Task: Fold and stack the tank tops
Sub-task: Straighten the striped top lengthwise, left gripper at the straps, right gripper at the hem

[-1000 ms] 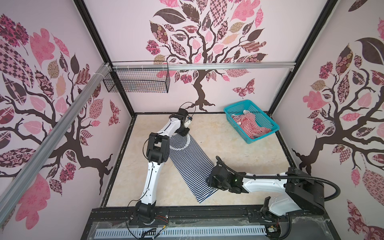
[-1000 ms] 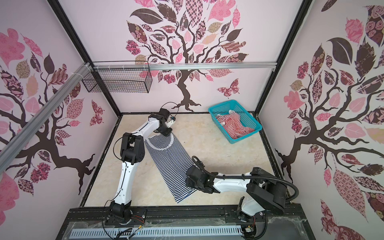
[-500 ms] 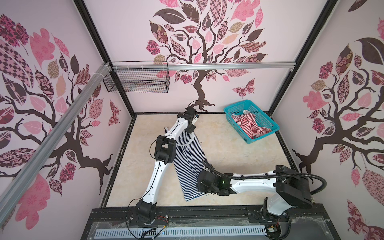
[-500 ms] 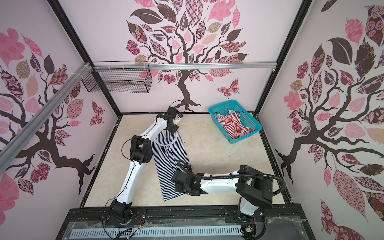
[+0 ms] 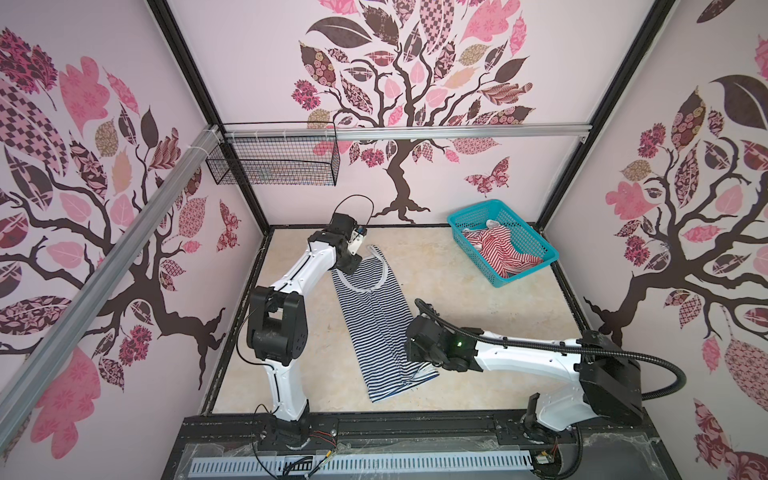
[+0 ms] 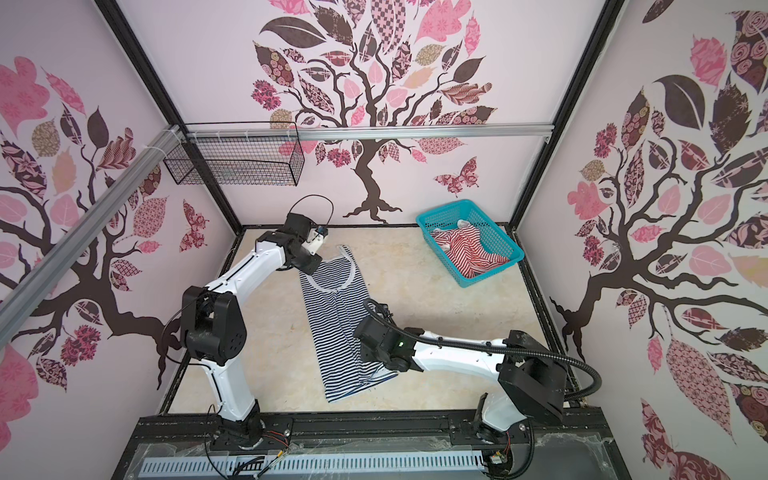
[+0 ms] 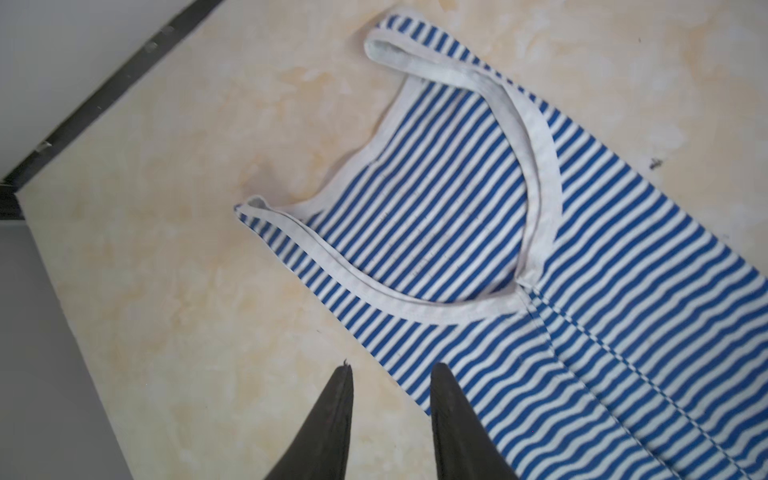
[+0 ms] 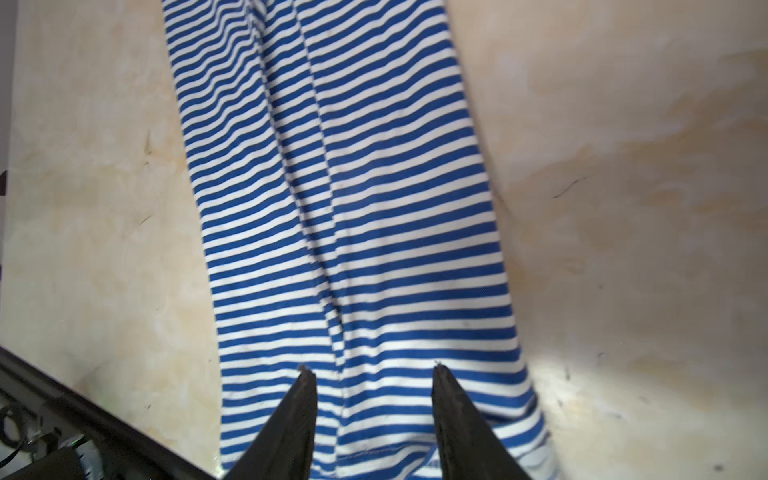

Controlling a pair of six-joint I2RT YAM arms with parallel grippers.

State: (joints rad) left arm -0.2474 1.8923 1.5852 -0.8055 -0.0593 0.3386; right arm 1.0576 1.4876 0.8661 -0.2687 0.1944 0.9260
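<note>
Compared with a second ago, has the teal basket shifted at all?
No. The teal basket sits at the same spot as before, just as close to the foot of the black corner post.

Pink walls (image 5: 257, 62), tree decals (image 5: 399, 178) (pink, brown leaves), beige marbled floor (image 5: 478, 332), black wire basket (image 5: 274, 166)

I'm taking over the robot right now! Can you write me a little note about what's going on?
The left tool is open and empty, over the table beside the strap end of the navy-and-white tank top.
The right tool is open and empty above that top's hem.
That top lies stretched long on the table; the red-and-white tank top lies crumpled in the teal basket.
Done: one top laid out. Left: fold it, fetch and fold the red one, stack both.
</note>
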